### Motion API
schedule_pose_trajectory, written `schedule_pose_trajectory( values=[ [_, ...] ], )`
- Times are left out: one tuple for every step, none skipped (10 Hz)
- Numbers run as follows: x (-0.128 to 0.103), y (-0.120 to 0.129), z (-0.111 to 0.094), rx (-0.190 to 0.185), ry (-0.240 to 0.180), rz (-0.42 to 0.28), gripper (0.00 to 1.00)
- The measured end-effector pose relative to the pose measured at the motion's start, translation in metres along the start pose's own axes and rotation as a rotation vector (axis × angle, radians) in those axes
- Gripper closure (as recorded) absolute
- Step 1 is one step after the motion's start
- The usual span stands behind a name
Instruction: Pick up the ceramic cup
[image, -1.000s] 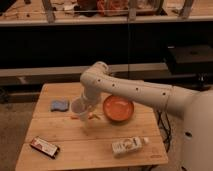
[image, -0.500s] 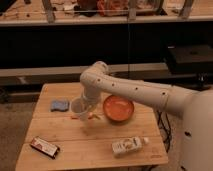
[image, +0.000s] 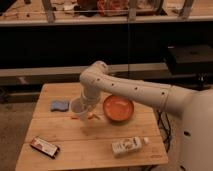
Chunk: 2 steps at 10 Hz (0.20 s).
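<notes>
The gripper (image: 86, 107) sat at the small pale round ceramic cup (image: 78, 106) above the wooden counter (image: 90, 145), left of the wide orange bowl (image: 118, 108); the cup was already lifted.

Little has shifted over the last 1 second.

The gripper (image: 86, 111) sits at the ceramic cup (image: 78, 106) above the left-centre of the wooden table (image: 95, 142), and the cup appears no nearer the arm (image: 125, 89) than 1 second ago. Whether it is any higher is hard to tell for certain.
</notes>
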Motion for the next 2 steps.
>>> schedule_pose_trajectory(
  values=[
    [0.0003,0.0002,0.0,0.0,0.0,0.0,1.0],
    [0.0006,0.0002,-0.0001,0.0,0.0,0.0,1.0]
  ],
)
